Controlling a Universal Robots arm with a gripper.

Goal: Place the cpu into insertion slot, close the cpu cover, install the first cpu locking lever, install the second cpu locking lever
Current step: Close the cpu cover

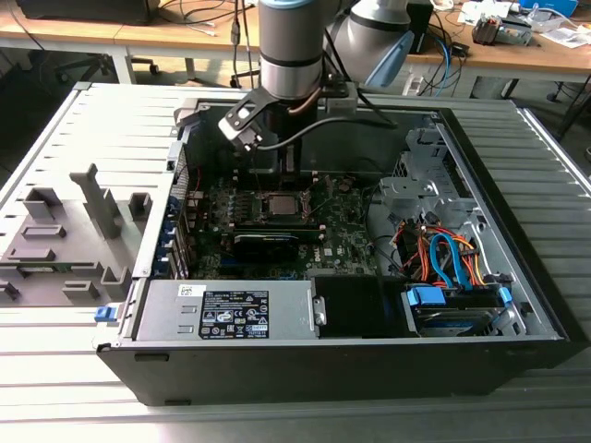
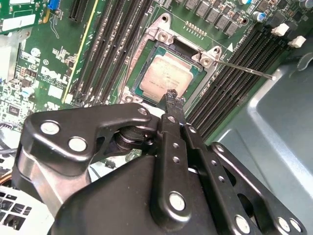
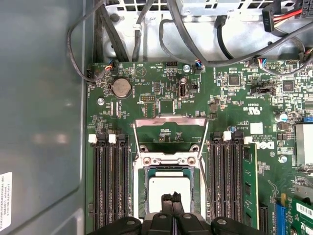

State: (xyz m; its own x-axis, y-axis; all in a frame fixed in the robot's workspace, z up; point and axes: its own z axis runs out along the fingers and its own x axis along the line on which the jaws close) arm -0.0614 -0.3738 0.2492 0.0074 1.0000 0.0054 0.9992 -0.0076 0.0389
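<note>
The cpu [image 3: 168, 185] lies flat in the insertion slot [image 3: 142, 188], its silvery top showing in both wrist views [image 2: 166, 78]. The cpu cover [image 3: 168, 120] stands swung open beyond the slot, with green board showing through its window. One thin locking lever [image 2: 244, 69] juts out sideways from a corner of the slot; another thin lever [image 3: 135, 139] runs beside the open cover. My gripper [image 3: 171, 199] is shut with nothing in it, its tips [image 2: 174, 98] hovering just over the edge of the cpu. In the exterior view the arm [image 1: 291, 55] reaches down into the case above the slot [image 1: 280, 205].
Black memory slots [image 3: 110, 186] flank the socket on both sides. Cables [image 3: 146, 29] hang across the far end of the board. The grey case wall [image 3: 44, 122] rises close by. A power supply [image 1: 226, 314] and drive bay with coloured cables [image 1: 443, 258] fill the case's near side.
</note>
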